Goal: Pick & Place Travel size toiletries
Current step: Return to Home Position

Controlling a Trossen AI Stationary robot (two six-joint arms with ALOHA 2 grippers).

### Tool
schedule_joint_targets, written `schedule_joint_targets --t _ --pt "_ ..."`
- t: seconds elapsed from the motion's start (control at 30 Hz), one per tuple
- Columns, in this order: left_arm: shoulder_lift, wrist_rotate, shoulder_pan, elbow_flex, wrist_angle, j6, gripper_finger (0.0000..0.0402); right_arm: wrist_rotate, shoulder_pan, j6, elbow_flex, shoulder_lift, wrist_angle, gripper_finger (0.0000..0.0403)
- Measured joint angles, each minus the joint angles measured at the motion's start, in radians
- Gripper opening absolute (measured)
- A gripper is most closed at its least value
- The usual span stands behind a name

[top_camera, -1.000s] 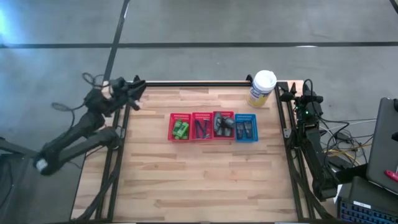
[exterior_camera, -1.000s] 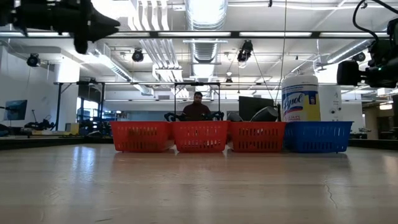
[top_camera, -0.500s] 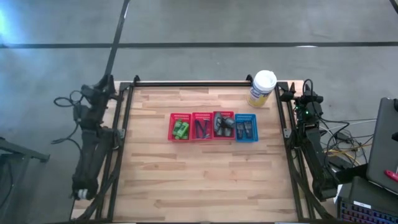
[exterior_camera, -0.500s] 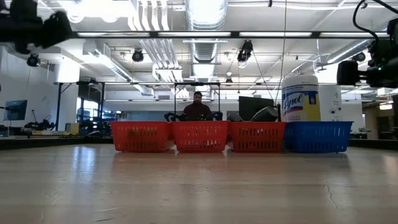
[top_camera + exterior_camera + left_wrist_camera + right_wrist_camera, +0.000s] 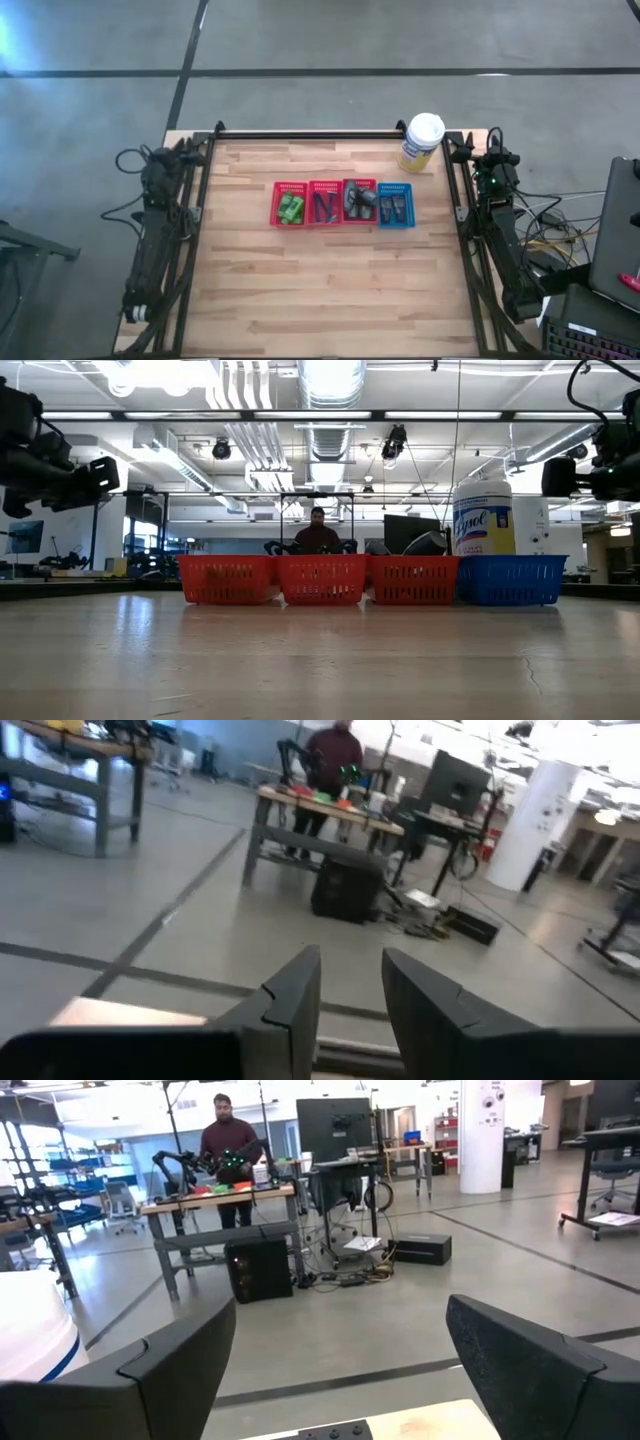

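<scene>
The toiletries lie in four small mesh baskets in a row at the table's middle. Green bottles are in the left red basket. Thin dark sticks are in the second basket, grey tubes in the third, and dark items in the blue basket. My left gripper is at the table's far left corner, narrowly open and empty. My right gripper is beyond the table's right edge near the far corner, wide open and empty.
A tall yellow canister with a white lid stands at the far right, behind the blue basket; it also shows in the low view. Black rails run along the table's far and side edges. A person stands at a bench in the room beyond.
My left arm has swung back from over the far left corner toward the table's left edge. It has folded down along the left rail. Its gripper has come lower and turned to face the far side. The baskets and my right arm have kept still.
</scene>
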Motion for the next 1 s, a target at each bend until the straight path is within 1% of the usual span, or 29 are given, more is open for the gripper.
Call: schedule_joint_targets --t 0.1,1.0 --pt "0.0 -0.03 0.0 -0.008 0.016 -0.002 0.0115 0.0 0.0 0.0 0.0 -0.001 0.0 0.0358" --pt "0.001 -0.032 -0.002 -0.014 0.024 -0.009 0.0115 0.0 0.0 0.0 0.0 -0.001 0.0 0.028"
